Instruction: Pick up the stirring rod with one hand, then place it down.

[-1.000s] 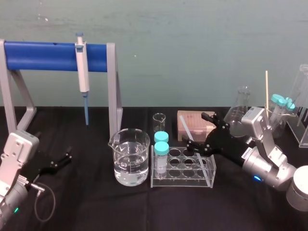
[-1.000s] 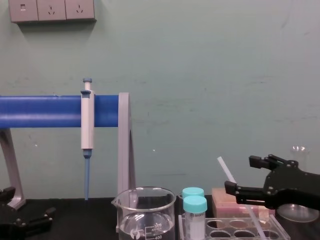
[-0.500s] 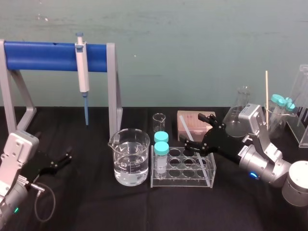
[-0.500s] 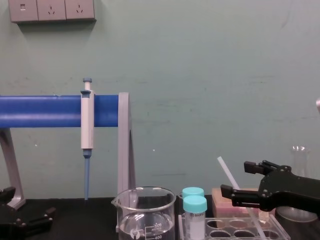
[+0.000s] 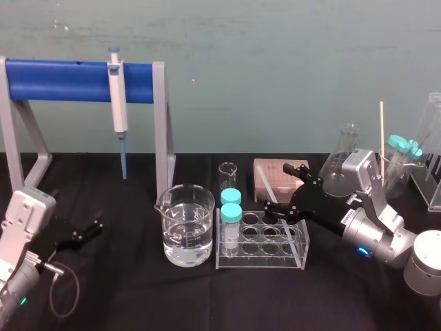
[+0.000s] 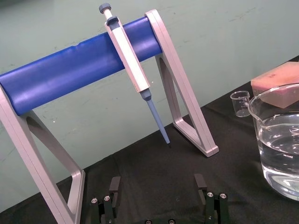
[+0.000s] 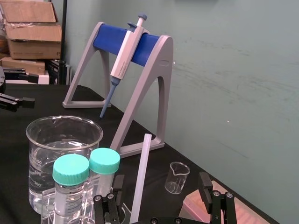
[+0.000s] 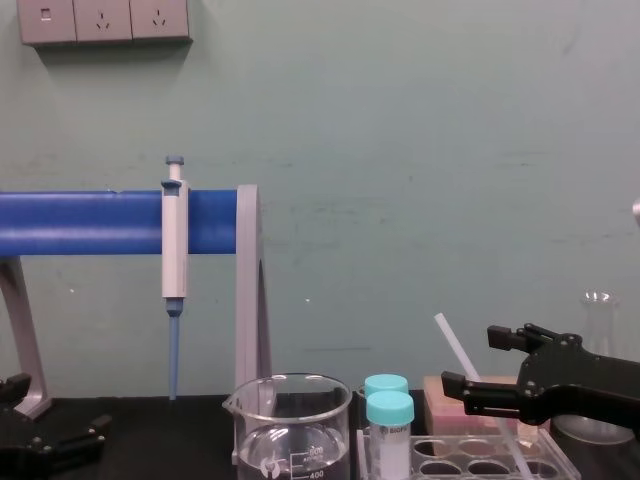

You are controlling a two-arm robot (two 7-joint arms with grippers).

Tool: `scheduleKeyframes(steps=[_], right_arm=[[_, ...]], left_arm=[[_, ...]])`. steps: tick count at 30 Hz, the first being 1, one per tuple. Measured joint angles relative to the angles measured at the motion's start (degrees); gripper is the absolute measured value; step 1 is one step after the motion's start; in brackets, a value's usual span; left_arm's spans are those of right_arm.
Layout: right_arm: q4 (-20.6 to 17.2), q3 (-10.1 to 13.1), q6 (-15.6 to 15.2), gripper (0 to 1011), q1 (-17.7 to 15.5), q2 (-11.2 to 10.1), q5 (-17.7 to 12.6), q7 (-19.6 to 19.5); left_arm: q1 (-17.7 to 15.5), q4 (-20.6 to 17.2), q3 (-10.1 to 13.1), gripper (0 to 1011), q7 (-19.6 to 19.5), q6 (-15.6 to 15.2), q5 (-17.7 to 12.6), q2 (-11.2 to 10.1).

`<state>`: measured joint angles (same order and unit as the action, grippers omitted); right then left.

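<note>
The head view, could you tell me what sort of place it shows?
Likely a laboratory bench: a pipette hangs on a blue stand, a beaker holds clear liquid, and teal-capped tubes stand in a rack.

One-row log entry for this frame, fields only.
phase: pre-grasp | right gripper: jaws open, astride stirring rod | rod: leaning in tube rack, not lifted | left gripper: parked at left, jaws open

Chest view, lower right: stirring rod (image 8: 453, 343) passes behind a finger of right hand (image 8: 468, 358). Its low end, the rack (image 8: 430, 448) & beaker (image 8: 290, 425) base are cropped at bottom edge. Can't tell if fingers touch rod.
</note>
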<state>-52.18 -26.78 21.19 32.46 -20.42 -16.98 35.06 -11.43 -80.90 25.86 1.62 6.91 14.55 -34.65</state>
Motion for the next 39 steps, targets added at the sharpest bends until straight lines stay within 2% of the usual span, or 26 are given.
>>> scheduleKeyframes(steps=[7, 13, 23, 24, 26, 27, 30, 31, 34, 39], right_arm=[[-0.16, -0.07, -0.03, 995, -0.04, -0.05, 0.02, -0.15], [-0.22, -0.10, -0.06, 896, -0.07, -0.07, 0.03, -0.22], [-0.28, -0.15, -0.12, 603, -0.11, -0.12, 0.04, -0.29], [-0.29, -0.16, -0.12, 541, -0.10, -0.13, 0.04, -0.30], [-0.30, -0.16, -0.12, 508, -0.10, -0.14, 0.04, -0.30], [-0.30, -0.16, -0.12, 448, -0.10, -0.14, 0.04, -0.31], [-0.32, -0.16, -0.12, 380, -0.11, -0.14, 0.04, -0.32], [-0.31, -0.16, -0.12, 315, -0.11, -0.14, 0.04, -0.33], [-0.31, -0.15, -0.12, 221, -0.11, -0.14, 0.04, -0.34], [-0.31, -0.16, -0.12, 92, -0.11, -0.14, 0.04, -0.36]], left_arm=[[0.00, 0.00, 0.00, 1000, 0.00, 0.00, 0.00, 0.00], [0.00, 0.00, 0.00, 1000, 0.00, 0.00, 0.00, 0.00], [0.00, 0.00, 0.00, 1000, 0.00, 0.00, 0.00, 0.00], [0.00, 0.00, 0.00, 1000, 0.00, 0.00, 0.00, 0.00], [0.00, 0.00, 0.00, 1000, 0.00, 0.00, 0.00, 0.00], [0.00, 0.00, 0.00, 1000, 0.00, 0.00, 0.00, 0.00], [0.00, 0.00, 0.00, 1000, 0.00, 0.00, 0.00, 0.00], [0.00, 0.00, 0.00, 1000, 0.00, 0.00, 0.00, 0.00], [0.00, 0.00, 0.00, 1000, 0.00, 0.00, 0.00, 0.00], [0.00, 0.00, 0.00, 1000, 0.00, 0.00, 0.00, 0.00]])
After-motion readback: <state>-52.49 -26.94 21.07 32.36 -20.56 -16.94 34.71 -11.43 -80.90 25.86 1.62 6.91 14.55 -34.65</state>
